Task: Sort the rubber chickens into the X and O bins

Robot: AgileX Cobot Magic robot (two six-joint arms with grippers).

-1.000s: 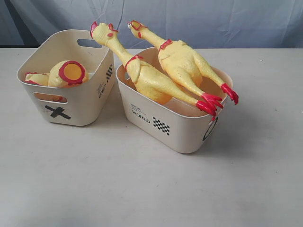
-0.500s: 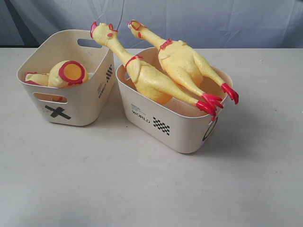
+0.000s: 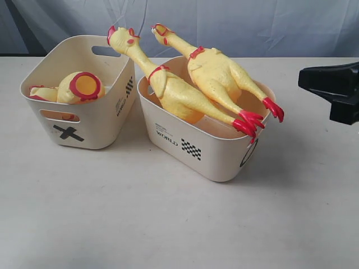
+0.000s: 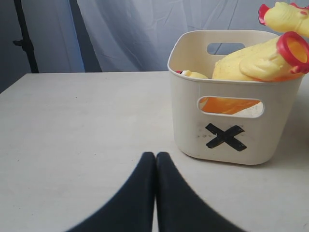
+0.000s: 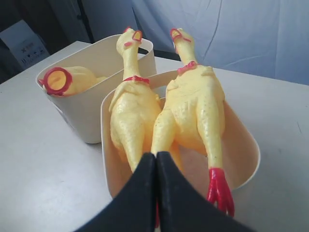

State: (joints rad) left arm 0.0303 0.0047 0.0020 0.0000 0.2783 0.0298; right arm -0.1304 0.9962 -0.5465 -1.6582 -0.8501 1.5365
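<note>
Listing from the near edge back, we recorded a white table (image 3: pixel 168 224). On it stood the O bin (image 3: pixel 207 151), its mark only partly in view, so we read it as an O with some doubt. Across its rim lay the nearer chicken (image 3: pixel 179 98) and the farther chicken (image 3: pixel 216 73), side by side, red feet overhanging one corner and heads past the far rim. To the left stood the X bin (image 3: pixel 90 126), holding the headless body (image 3: pixel 84 87) and another yellow-and-red piece (image 3: pixel 44 92). The left gripper (image 4: pixel 155 155) hung above the table, away from the X bin's marked wall, fingers pressed together, empty. The right gripper (image 5: pixel 155 155) hung right of the O bin, fingers likewise pressed together, empty. A pale curtain (image 3: pixel 252 28) closed the back.
</note>
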